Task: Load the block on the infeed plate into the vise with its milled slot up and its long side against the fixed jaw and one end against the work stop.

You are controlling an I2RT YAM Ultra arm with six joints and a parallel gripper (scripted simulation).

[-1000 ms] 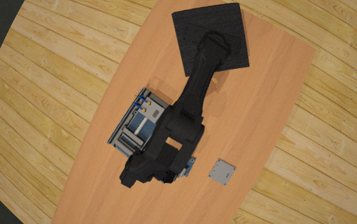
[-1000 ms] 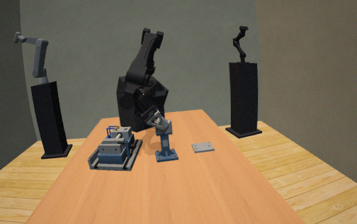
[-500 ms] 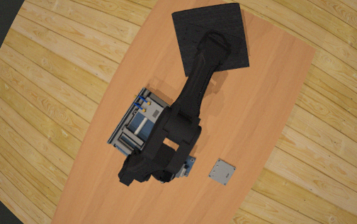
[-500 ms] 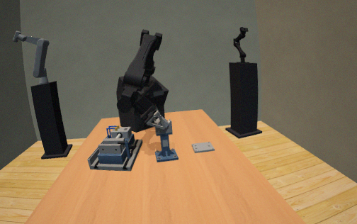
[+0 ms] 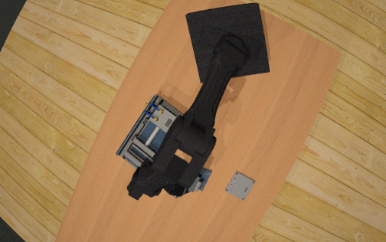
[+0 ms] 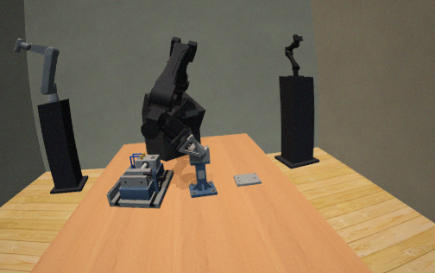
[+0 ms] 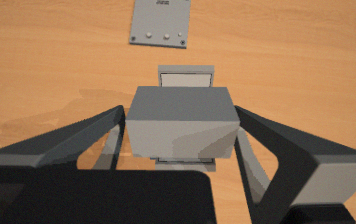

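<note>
1. A black robot arm (image 5: pixel 208 93) (image 6: pixel 169 84) reaches over a wooden desk (image 5: pixel 153 214) (image 6: pixel 207 238) (image 7: pixel 280 45), its gripper (image 6: pixel 192 146) (image 7: pixel 177 112) angled down at the V-block (image 7: pixel 186 68).
2. The gripper stands most of the way open, a finger at each end of the gray block (image 7: pixel 182 120); it is not clamped on it. Whether the fingertips brush the block cannot be told.
3. The block, the part bound for the vise, is over the V-block, atop a blue stand (image 5: pixel 207 174) (image 6: pixel 201 176). Its milled slot cannot be made out.
4. The vise (image 5: pixel 152 132) (image 6: pixel 135 190) stands beside the stand, a pale rod (image 5: pixel 152 136) (image 6: pixel 144 165) showing and its jaws apart.
5. On the stand's other side lies the infeed plate (image 5: pixel 240 185) (image 6: pixel 247 179) (image 7: pixel 160 22), flat and without the block.
6. Beyond the desk, a gray arm (image 6: pixel 49 71) and a small black arm (image 6: pixel 293 58) stand on separate dark pedestals (image 6: pixel 60 147) (image 6: pixel 296 121).

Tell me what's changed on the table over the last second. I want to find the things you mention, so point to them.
The arm (image 5: pixel 207 97) (image 6: pixel 167 84) shifted slightly: its raised elbow dipped a little, leftward in the exterior view. I can't tell whether the gripper (image 6: pixel 196 149) (image 7: pixel 177 112) newly took hold of the block (image 7: pixel 181 137). The vise (image 5: pixel 144 150) (image 6: pixel 136 181) and infeed plate (image 5: pixel 240 185) (image 6: pixel 248 179) (image 7: pixel 160 22) stayed put.
</note>
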